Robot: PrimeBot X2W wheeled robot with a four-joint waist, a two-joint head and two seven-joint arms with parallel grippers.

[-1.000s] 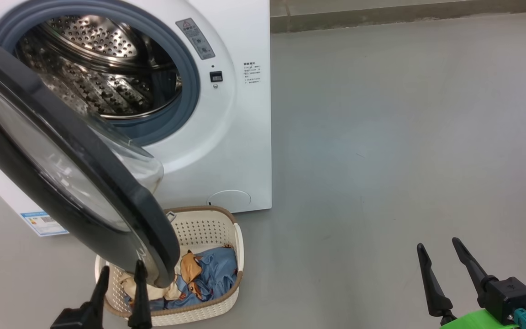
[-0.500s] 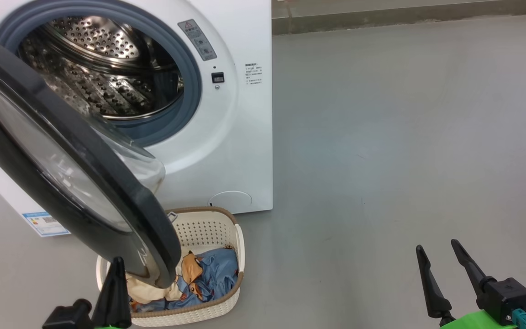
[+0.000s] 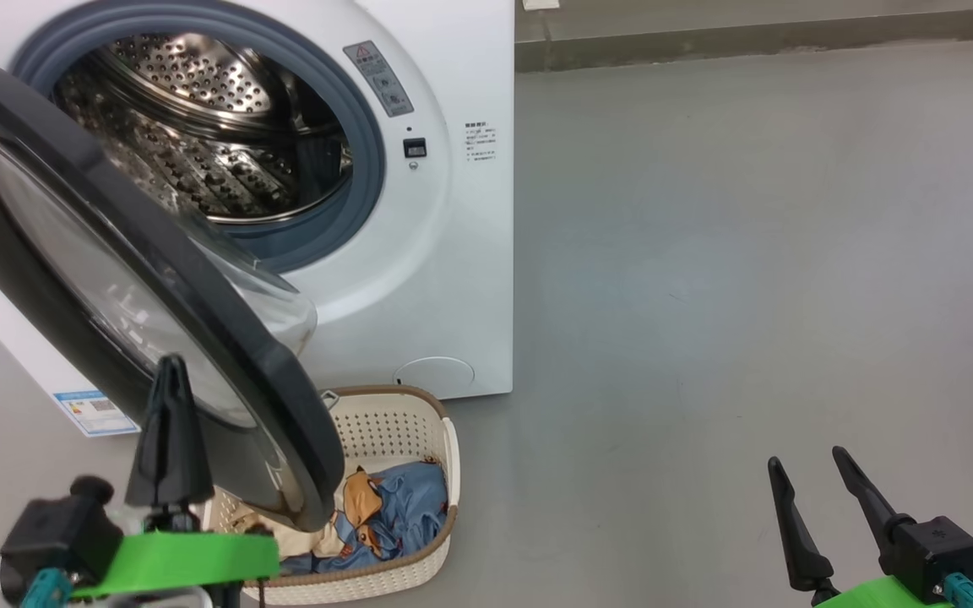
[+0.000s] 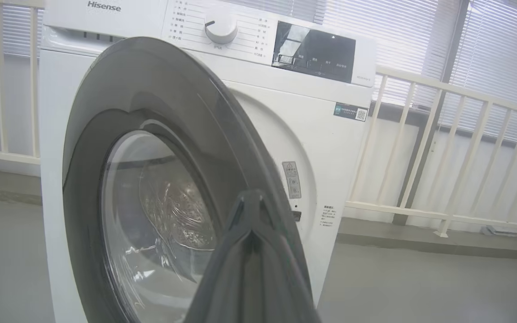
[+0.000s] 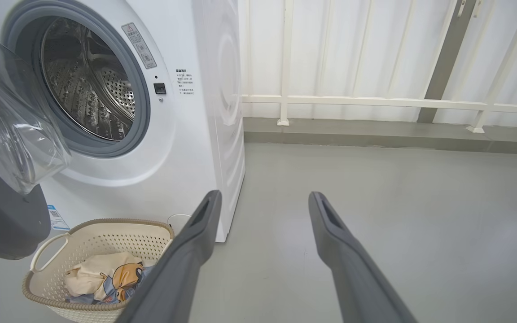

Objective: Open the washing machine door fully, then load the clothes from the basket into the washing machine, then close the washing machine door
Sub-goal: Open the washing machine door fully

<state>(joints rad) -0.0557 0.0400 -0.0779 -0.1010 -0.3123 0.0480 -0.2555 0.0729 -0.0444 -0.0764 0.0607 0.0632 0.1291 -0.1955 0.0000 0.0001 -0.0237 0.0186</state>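
At the lower left of the head view, the left pincer [image 3: 171, 380] points upward with its two dark fingers pressed together and nothing between them. It stands in front of the outer face of the door [image 3: 115, 279]. The left wrist view shows the same closed tips [image 4: 250, 211] against the door's dark ring. The door stands partly open, swung out toward the camera on its left-hand hinge, and its clear bulging window faces the drum [image 3: 199, 127]. Behind it, the white washing machine [image 3: 453, 253] shows its steel drum ringed by a grey-blue gasket [image 3: 368, 169]. A small blue label [image 3: 94, 411] sits low on the machine's front.

Just in front of the machine's base the basket [image 3: 385, 397] stands on the floor [image 3: 748, 253], its left part hidden under the door's lower edge. The clothes [image 3: 402, 507] lie inside it, the blue printed garment to the right and the cream one [image 3: 305, 534] beside it.

Well apart, at the lower right, the right pincer [image 3: 809, 473] hangs over bare floor, its fingers spread and holding nothing.
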